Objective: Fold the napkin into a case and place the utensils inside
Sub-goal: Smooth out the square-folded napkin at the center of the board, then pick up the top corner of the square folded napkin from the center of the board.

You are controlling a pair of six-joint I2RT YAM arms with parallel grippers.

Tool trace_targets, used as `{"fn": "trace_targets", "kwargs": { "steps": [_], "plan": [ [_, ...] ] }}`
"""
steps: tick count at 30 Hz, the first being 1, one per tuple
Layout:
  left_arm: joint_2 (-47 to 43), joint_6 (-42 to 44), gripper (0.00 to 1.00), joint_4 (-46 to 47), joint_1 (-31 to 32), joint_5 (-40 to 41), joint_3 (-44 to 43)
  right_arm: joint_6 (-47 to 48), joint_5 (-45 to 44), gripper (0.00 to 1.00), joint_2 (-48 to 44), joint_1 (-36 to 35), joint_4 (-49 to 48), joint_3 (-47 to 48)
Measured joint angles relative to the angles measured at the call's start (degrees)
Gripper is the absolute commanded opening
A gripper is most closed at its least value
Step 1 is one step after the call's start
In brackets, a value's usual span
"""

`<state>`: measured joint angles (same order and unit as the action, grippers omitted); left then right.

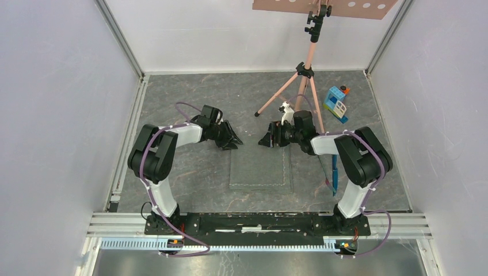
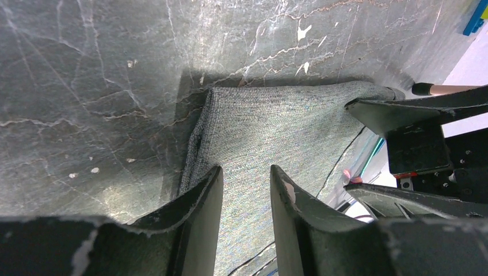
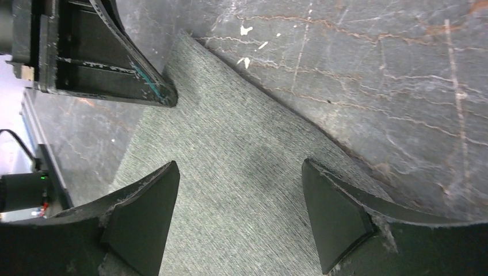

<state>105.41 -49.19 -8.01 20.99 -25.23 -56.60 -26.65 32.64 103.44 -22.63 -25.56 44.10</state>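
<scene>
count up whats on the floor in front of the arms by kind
napkin: 1
blue utensil bundle: 1 (pieces too slim to tell apart)
toy block house: 1
tripod: 1
total: 4

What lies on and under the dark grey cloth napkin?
No object lies on the dark grey cloth napkin; slim blue plastic utensils lie beside it on the marbled floor. Anything underneath is hidden.
</scene>
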Motion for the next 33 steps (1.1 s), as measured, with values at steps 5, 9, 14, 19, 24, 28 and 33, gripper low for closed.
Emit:
{"fn": "trace_targets", "kwargs": {
  "steps": [5,9,14,19,24,28,33],
  "plan": [
    [-0.07,0.0,0.44,0.98,-0.13,-0.39,0.63,4.66,-2.49,0.85,-2.62,1.49,3.17,-1.18],
    [-0.17,0.0,0.43,1.55,-0.24,-0.59,1.01,8.22,-4.31,0.85,-5.01,4.15,5.66,-2.54],
    [-0.55,0.07,0.44,1.9,-0.24,-0.48,1.27,11.06,-5.9,0.85,-8.63,5.95,9.99,-3.34],
    [-2.71,1.44,0.58,-1.01,0.66,0.85,1.27,12.79,-10.29,0.86,-17.25,7.06,19.26,-5.64],
    [-10.54,4.48,0.74,-7.37,5.2,4.87,1.27,13.6,-12.57,0.82,-31.19,6.97,26.73,-9.81],
    [-16.26,6.05,0.74,-11.23,20.76,10.27,-1.7,13.42,-21.03,0.81,-41.86,6.73,32.63,-13.18],
    [-12.02,6.38,0.65,-14.95,41.92,16.17,-8.92,12.48,-33.92,0.72,-54.29,8.59,37.33,-16.74]
  ]
}}
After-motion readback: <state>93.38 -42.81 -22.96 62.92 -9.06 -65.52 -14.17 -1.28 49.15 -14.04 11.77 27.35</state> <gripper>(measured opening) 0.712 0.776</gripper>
